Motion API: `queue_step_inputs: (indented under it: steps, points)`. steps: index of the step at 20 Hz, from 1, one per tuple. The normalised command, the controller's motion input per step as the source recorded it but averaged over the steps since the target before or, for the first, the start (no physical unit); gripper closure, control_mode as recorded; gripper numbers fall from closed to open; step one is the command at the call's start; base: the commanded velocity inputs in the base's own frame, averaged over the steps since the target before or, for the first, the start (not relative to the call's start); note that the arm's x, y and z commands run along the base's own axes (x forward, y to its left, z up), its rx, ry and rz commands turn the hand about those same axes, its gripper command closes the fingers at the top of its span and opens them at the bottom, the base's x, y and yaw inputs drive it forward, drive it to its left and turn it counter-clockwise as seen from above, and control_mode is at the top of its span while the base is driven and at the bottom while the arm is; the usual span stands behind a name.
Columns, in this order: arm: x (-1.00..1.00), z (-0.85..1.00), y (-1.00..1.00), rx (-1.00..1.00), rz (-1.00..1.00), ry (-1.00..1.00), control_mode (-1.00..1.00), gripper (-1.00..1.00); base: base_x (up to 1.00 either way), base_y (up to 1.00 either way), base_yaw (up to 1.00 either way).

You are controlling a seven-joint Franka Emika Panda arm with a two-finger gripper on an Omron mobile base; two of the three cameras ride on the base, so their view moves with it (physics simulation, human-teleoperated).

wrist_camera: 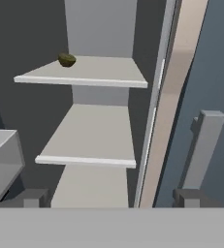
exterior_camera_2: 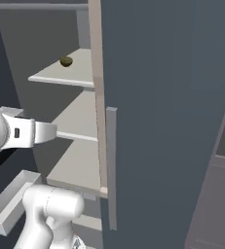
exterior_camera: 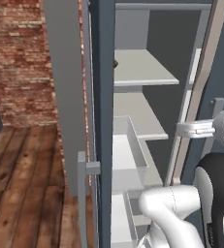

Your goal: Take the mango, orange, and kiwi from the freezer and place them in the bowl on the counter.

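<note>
Left base view: freezer [exterior_camera: 101,121], tall, dark blue-grey, door open; pale grey shelves inside, white bins on the door's inner side beside them; a small dark speck at the upper shelf's left edge is probably the kiwi [exterior_camera: 115,63], mostly hidden by the door frame. Right base view: kiwi [exterior_camera_2: 65,61], small olive-brown oval, lying on the upper shelf [exterior_camera_2: 70,73] toward its far left; the arm's hand is lower and nearer, well apart from it. Hand view: kiwi [wrist_camera: 67,59] on the upper shelf's far-left corner; middle shelf [wrist_camera: 91,140] bare; gripper [wrist_camera: 111,196] with jaws spread wide, holding nothing. Handling, judged: light, slightly soft, skin rough enough to grip, inclined to roll; take across its short middle, gently, jaws level with the shelf.
</note>
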Motion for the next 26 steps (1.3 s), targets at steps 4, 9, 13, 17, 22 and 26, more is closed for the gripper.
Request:
queue_step_inputs:
  steps: [4, 9, 13, 17, 22, 26]
  points:
    - [0.00, 0.00, 0.00, 0.00, 0.00, 0.00, 1.00, -1.00, 0.36, 0.14, 0.00]
    - [0.00, 0.00, 0.00, 0.00, 0.00, 0.00, 1.00, -1.00, 0.48, 0.35, 0.00]
    - [0.00, 0.00, 0.00, 0.00, 0.00, 0.00, 1.00, -1.00, 0.34, 0.50, 0.00]
    - [0.00, 0.00, 0.00, 0.00, 0.00, 0.00, 1.00, -1.00, 0.36, 0.65, 0.02]
    - [0.00, 0.00, 0.00, 0.00, 0.00, 0.00, 1.00, -1.00, 0.91, 0.50, 0.00]
    - [0.00, 0.00, 0.00, 0.00, 0.00, 0.00, 1.00, -1.00, 0.54, 0.50, 0.04]
